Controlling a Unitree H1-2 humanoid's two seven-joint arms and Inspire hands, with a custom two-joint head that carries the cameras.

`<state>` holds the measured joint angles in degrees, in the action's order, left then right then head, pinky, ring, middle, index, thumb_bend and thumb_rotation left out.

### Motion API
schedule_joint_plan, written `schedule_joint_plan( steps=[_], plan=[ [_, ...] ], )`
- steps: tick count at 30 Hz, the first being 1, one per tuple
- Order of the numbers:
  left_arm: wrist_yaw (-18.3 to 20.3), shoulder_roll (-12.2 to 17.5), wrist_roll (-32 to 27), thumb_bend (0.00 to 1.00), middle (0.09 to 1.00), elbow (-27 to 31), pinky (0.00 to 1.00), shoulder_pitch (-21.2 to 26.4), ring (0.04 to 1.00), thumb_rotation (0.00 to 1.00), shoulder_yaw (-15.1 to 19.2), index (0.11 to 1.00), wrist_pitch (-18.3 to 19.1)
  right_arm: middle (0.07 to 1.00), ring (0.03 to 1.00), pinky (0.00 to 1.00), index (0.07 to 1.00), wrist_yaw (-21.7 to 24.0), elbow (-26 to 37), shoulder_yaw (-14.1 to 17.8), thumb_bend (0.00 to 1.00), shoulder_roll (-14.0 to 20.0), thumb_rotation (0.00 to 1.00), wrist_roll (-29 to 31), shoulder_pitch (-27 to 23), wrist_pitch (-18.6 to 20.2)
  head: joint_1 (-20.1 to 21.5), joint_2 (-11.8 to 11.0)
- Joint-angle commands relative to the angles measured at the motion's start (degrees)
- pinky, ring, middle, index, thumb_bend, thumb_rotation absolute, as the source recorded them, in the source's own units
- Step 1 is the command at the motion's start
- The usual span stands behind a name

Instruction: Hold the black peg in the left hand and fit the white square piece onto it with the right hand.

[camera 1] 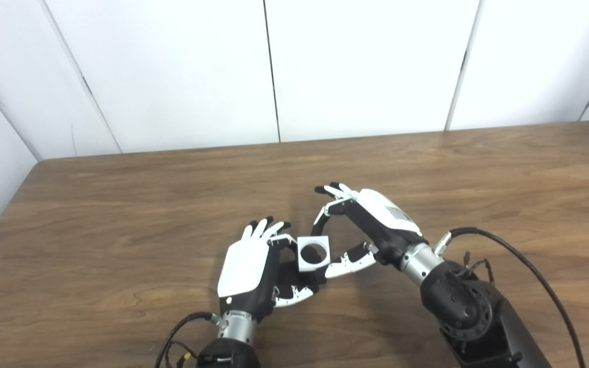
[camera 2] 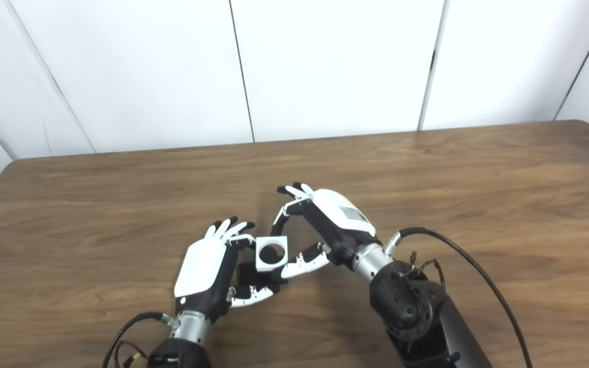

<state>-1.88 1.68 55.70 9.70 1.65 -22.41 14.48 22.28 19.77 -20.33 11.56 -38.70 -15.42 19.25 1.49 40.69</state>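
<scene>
My left hand (camera 1: 247, 267) is low at the table's front middle, back of the hand up, shut on the black peg (camera 1: 289, 277). Only a dark stretch of the peg shows, between the palm and the thumb. The white square piece (camera 1: 314, 253), with a round hole through its middle, sits right over the peg's upper end and hides it. My right hand (camera 1: 371, 225) reaches in from the right. One fingertip rests on the piece's upper right corner and the thumb (camera 1: 348, 261) on its lower right corner, pinching it. Whether the peg has entered the hole cannot be seen.
The brown wooden table (camera 1: 427, 168) stretches out to both sides and back to a white panelled wall. A black cable (camera 1: 524, 266) loops off my right forearm over the table on the right. Another cable (camera 1: 177, 329) curls beside my left wrist.
</scene>
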Motion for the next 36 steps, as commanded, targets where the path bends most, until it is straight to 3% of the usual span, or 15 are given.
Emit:
schedule_joint_plan(
  steps=[1,36],
  plan=[
    [1.0,0.3,1.3,0.52,0.873,-1.4,1.00,0.4,0.964,0.08,-0.4,0.486,1.1,0.942,1.000,1.00,0.492,-1.4,0.3,0.6,0.52,-0.3,0.16,0.2,-2.3,-1.9,0.1,0.0],
    [-1.4,-1.0,0.0,0.52,0.877,-3.3,1.00,1.2,0.980,0.08,-2.0,0.485,0.1,0.942,1.000,1.00,0.493,-0.5,-1.3,-0.3,0.52,0.5,0.16,-0.8,-2.7,-3.1,0.0,0.2]
  ],
)
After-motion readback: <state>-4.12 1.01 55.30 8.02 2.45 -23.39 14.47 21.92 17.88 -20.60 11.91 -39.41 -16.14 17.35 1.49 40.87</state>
